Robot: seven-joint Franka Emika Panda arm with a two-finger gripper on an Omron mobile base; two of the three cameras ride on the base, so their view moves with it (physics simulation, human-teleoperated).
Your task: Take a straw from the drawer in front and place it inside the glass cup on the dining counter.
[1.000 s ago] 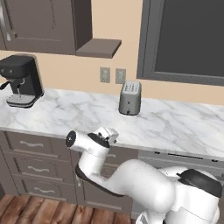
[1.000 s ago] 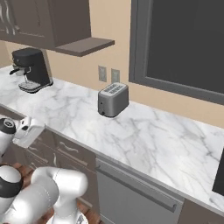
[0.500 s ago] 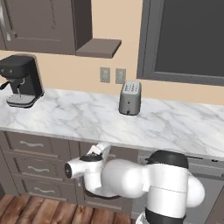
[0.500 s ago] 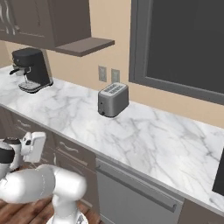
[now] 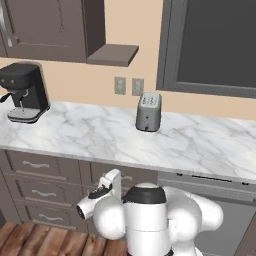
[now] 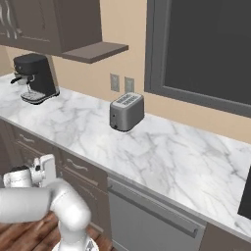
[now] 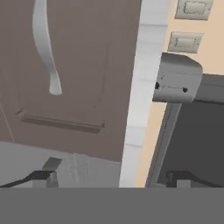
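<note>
No brand, label or writing can be read on anything here.

In the hand view the fingers (image 7: 109, 177) stand wide apart with nothing between them: the left tip (image 7: 41, 177) sits low at the left and the other low at the right. Above the left tip is the dark grey-brown drawer (image 7: 74, 65), its panelled front shut, so what it holds cannot be seen. Its curved silver handle (image 7: 45, 48) runs up and down in this rolled view, well above the left tip. Between the tips and beyond them runs the pale edge of the counter (image 7: 140, 87). Above the right tip stands the toaster (image 7: 177, 78), with two wall sockets (image 7: 189, 26) further up.

In the left base view the fingers (image 5: 107, 185) are held low in front of the drawer fronts, below the counter edge; the coffee machine (image 5: 23, 92) stands up to their left.
</note>
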